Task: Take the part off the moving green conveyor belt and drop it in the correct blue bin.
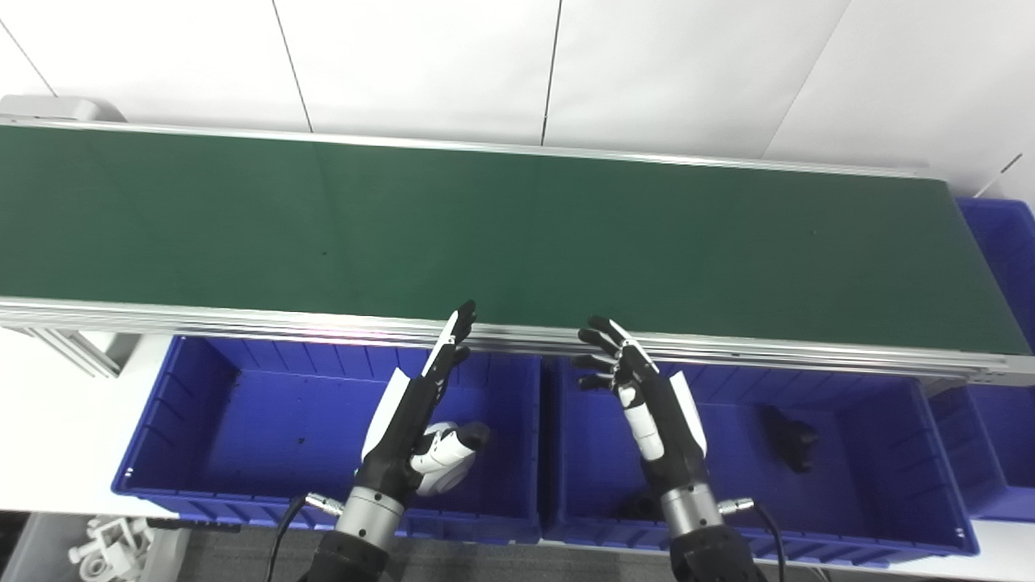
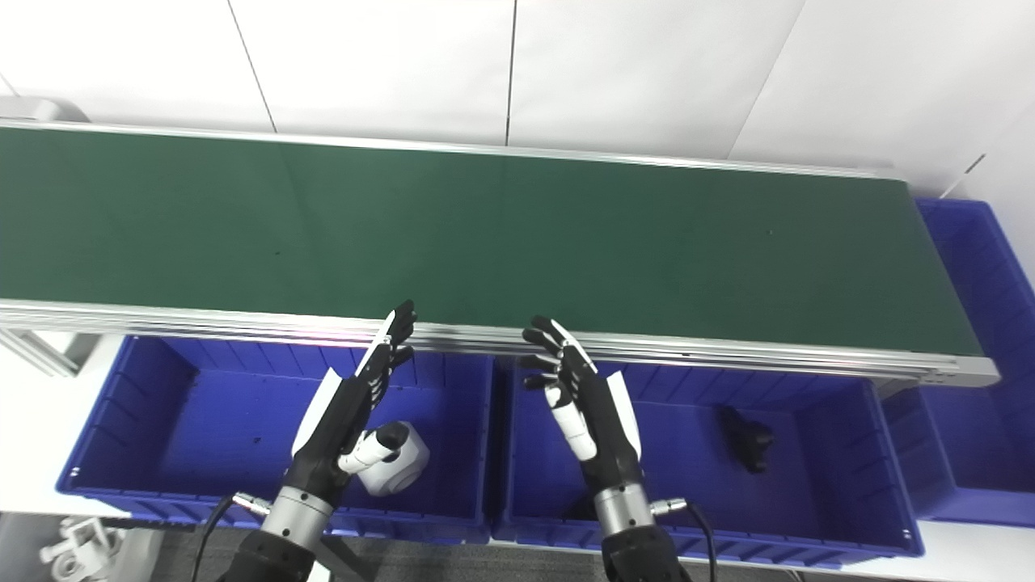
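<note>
The green conveyor belt (image 1: 485,226) runs across the view and no part shows on it. My left hand (image 1: 420,396) is open and empty, held edge-on over the left blue bin (image 1: 186,420), with its fingertips at the belt's near rail. My right hand (image 1: 639,388) is open and empty with fingers spread, over the right blue bin (image 1: 889,461) beside the rail. A white rounded part (image 2: 400,473) lies in the left bin under my left thumb. A black part (image 1: 788,436) lies in the right bin.
The belt's aluminium rail (image 1: 768,349) runs between the belt and the bins. A third blue bin (image 1: 1003,242) stands at the belt's right end. A dark object (image 1: 639,508) sits by the right bin's front wall, partly hidden by my right arm. White parts (image 1: 105,543) lie at the bottom left.
</note>
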Available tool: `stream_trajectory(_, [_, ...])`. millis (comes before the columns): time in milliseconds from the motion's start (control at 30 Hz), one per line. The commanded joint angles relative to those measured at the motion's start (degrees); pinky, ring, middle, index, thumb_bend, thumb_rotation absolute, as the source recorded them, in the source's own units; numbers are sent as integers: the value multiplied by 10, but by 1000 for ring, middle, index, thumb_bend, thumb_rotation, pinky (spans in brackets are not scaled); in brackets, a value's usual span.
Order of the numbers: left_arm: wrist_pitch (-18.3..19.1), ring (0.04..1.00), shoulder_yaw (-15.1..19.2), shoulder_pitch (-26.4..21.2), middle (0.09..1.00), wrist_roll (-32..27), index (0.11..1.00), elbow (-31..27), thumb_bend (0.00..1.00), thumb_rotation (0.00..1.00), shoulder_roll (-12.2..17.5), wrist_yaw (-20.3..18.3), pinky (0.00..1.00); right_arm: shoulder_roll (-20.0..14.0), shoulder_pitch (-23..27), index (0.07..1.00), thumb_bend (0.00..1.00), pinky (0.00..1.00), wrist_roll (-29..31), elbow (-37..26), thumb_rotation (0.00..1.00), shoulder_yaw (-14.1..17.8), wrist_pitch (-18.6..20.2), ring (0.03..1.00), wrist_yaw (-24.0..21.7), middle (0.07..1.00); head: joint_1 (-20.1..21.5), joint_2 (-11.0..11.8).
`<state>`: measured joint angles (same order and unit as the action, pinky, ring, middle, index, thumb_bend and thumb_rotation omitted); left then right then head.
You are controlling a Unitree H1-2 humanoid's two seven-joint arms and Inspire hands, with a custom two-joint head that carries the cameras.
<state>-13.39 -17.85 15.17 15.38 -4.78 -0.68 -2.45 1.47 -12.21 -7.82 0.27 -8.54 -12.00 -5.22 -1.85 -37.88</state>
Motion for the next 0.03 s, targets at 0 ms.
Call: stream_trajectory(0, [-32,988,-1,0,992,5,1000,-4,878,939,1,8,934,5,4,885,841,680,3,-6,1000,-2,-39,754,10,858,-1,5])
